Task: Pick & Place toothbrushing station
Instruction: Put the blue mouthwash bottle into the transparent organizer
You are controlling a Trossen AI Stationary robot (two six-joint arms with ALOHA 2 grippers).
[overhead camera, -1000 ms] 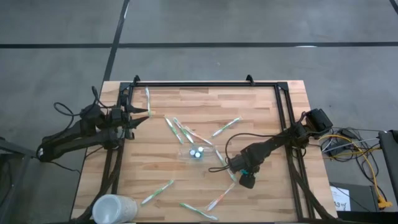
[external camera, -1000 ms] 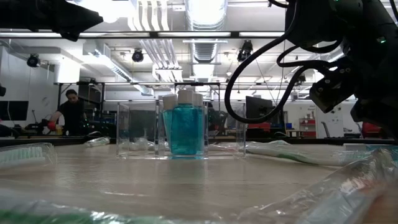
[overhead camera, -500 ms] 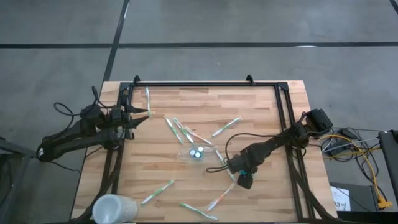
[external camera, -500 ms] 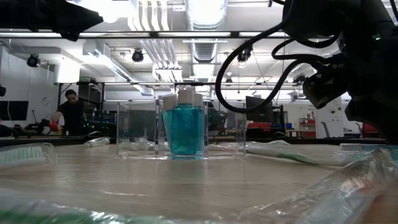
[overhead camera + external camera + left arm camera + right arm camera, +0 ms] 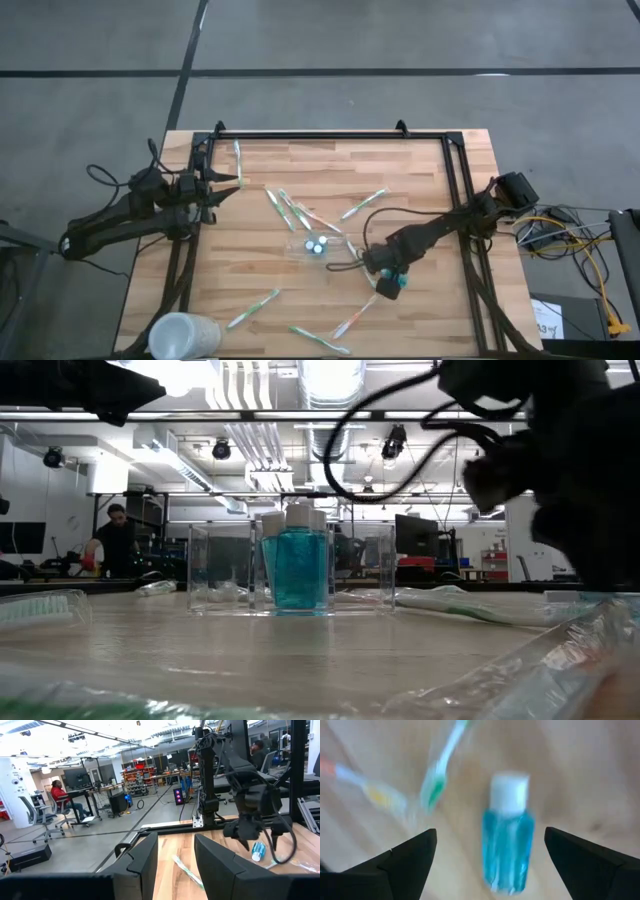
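Right gripper [image 5: 389, 287] hovers, jaws wide and empty, over a small blue white-capped tube [image 5: 506, 840] lying on the bench beside the clear plastic holder [image 5: 318, 245]; light, slick, best pinched mid-body. Left gripper [image 5: 222, 184] waits partly open, empty.

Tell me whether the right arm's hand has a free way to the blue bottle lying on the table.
Probably yes: the right hand hangs open right above the blue bottle, nothing between them.
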